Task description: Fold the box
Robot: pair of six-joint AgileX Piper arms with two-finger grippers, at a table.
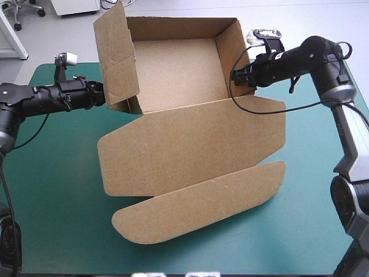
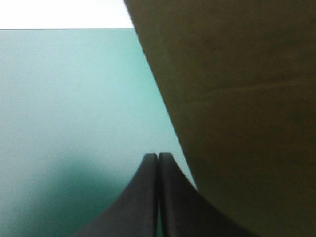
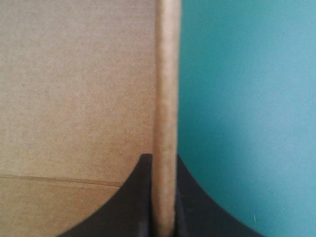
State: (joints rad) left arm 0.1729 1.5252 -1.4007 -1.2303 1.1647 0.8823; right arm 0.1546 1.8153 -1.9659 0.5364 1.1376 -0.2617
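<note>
Box (image 1: 190, 144): on surface (image 1: 57, 202), between both tools, walls raised.
Right tool (image 3: 164, 158): clamped on wall edge.
Left tool (image 2: 157, 157): closed, empty, beside flap (image 2: 237, 123).
Risk: unheld flap springing outward.

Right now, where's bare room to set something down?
Bare teal-green cover left of the box's lid, and near-right between lid and right arm. Crowded far half: jaws at both box walls.
</note>
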